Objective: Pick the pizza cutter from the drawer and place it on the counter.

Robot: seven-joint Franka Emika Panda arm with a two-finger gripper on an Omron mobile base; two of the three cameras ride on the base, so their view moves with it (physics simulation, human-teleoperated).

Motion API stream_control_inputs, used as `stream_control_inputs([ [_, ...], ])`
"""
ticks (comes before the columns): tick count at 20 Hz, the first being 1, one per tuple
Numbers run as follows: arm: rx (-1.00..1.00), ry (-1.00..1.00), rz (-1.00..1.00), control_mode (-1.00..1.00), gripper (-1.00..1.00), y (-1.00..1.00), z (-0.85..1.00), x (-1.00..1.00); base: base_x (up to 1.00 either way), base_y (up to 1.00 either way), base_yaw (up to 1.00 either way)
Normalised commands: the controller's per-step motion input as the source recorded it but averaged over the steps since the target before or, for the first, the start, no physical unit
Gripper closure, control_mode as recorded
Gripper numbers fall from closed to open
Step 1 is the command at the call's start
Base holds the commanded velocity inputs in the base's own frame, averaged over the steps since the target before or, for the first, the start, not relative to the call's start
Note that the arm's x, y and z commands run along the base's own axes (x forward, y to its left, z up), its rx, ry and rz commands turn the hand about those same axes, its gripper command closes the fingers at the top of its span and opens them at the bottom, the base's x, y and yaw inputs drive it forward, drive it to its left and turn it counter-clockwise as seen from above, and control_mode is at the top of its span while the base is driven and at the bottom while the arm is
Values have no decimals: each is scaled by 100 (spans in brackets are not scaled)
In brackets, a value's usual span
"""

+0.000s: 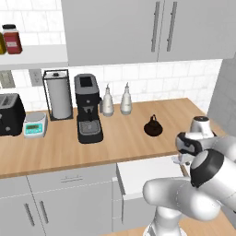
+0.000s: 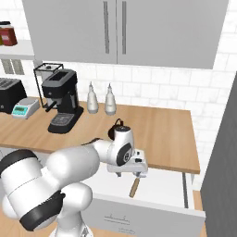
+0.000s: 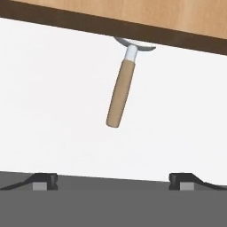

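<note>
Pizza cutter (image 3: 121,91) lying flat on the white floor of the open drawer (image 2: 162,187), near its back edge. Its long axis runs front to back: the brown handle points toward the drawer front, the silvery wheel toward the rear, partly hidden beneath the overhanging front edge of the counter (image 2: 162,134). Gripper (image 3: 113,179) poised above the drawer interior, fingers spread wide and holding nothing, clear of the handle. A dark knobbed object (image 1: 153,126) sits on the counter behind.
</note>
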Motion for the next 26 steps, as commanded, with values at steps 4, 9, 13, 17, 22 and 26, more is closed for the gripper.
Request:
stream_control_inputs([
  [4, 0, 0, 0, -100, -100, 4, -34, 0, 0, 0, 0],
  [9, 0, 0, 0, -100, -100, 0, -41, 0, 0, 0, 0],
  [13, 0, 0, 0, -100, -100, 0, -52, 0, 0, 0, 0],
  [17, 0, 0, 0, -100, -100, 0, -45, 3, 0, 0, 0],
  [22, 5, 0, 0, -100, -100, -5, -11, 23, 0, 0, 0],
  [26, 7, 0, 0, -100, -100, -18, -1, 41, 0, 0, 0],
])
